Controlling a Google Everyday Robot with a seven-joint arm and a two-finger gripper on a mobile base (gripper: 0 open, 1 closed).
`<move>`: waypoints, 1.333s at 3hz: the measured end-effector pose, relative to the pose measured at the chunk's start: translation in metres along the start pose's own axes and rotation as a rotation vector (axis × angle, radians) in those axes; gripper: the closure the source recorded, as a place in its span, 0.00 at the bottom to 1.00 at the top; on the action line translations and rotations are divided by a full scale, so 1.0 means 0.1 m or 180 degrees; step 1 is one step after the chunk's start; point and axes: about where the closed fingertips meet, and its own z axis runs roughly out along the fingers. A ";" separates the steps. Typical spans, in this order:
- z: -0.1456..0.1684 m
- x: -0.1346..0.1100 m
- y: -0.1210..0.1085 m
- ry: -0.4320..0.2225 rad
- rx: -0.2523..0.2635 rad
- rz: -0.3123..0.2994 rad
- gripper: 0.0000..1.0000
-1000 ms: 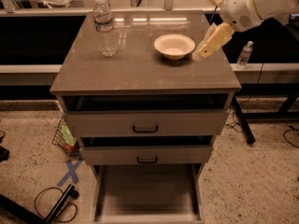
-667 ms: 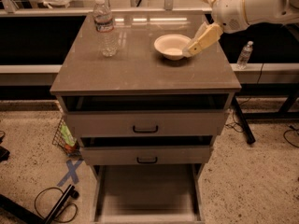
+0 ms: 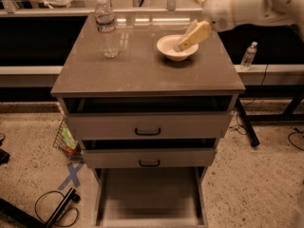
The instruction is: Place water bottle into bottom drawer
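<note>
The water bottle (image 3: 108, 26) stands upright on the back left of the cabinet top (image 3: 133, 72); it is clear and ribbed, with a white cap and a pale label band. My gripper (image 3: 186, 41) hangs over the white bowl (image 3: 176, 48) at the back right of the top, well to the right of the bottle. The bottom drawer (image 3: 150, 198) is pulled far out at floor level, and its flat floor is bare.
The two upper drawers with black handles (image 3: 147, 132) stand slightly open. A smaller clear bottle (image 3: 248, 56) stands on a ledge at the right. A wire basket (image 3: 67, 140), cables and a blue tape cross (image 3: 72, 175) lie on the floor at the left.
My arm has swung left, carrying the gripper from right of the bowl to over the bowl. The bottle and drawers have not moved.
</note>
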 end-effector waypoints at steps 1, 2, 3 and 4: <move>0.50 0.03 -0.23 -0.0295 -0.0088 0.0264 0.00; 0.85 0.06 -0.42 -0.0550 -0.0049 0.0502 0.00; 1.01 0.05 -0.55 -0.0716 0.0049 0.0664 0.00; 1.12 -0.09 -0.60 -0.0788 0.0121 0.0717 0.00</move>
